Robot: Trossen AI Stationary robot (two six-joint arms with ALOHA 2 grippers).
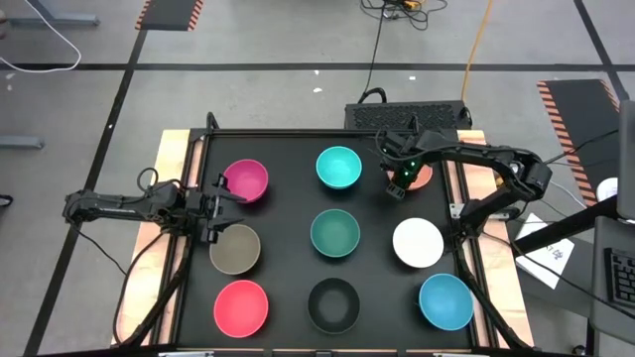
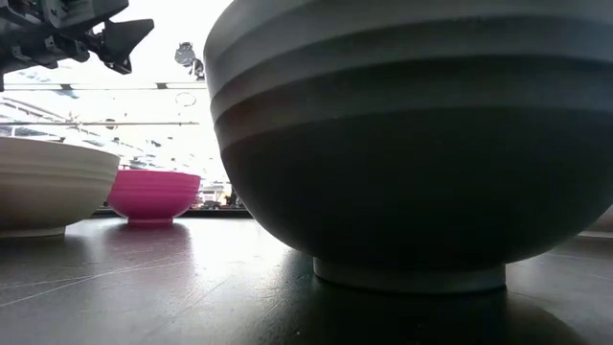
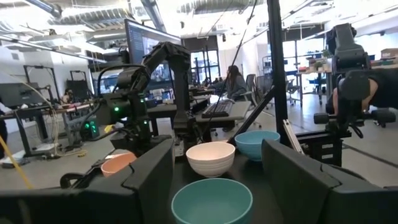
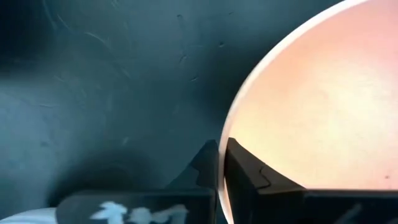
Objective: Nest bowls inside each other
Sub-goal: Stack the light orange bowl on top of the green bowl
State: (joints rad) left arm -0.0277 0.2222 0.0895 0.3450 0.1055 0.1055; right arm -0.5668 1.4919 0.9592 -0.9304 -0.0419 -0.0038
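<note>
- The bowls are small, round and plain, all of the same size, each with a low foot ring; nine are on the black table [image 1: 288, 159], one of each colour, none nested.
- They stand in three rows of three. At the far edge: the magenta bowl [image 1: 247, 180] toward the left corner, the turquoise bowl [image 1: 338, 167] in the middle, the salmon-orange bowl [image 1: 421, 176] toward the right corner.
- Middle row: the olive-grey bowl [image 1: 235, 248], the dark green bowl [image 1: 335, 233], the white bowl [image 1: 418, 243].
- Near edge: the pink-red bowl [image 1: 241, 305], the black bowl [image 1: 333, 303], the blue bowl [image 1: 445, 301].
- The right gripper [image 4: 221, 163] is down at the salmon-orange bowl, its jaws pressed together on the rim, one finger inside and one outside.
- The left gripper [image 1: 220, 206] hovers between the magenta and olive-grey bowls, jaws apart, holding nothing.
</note>
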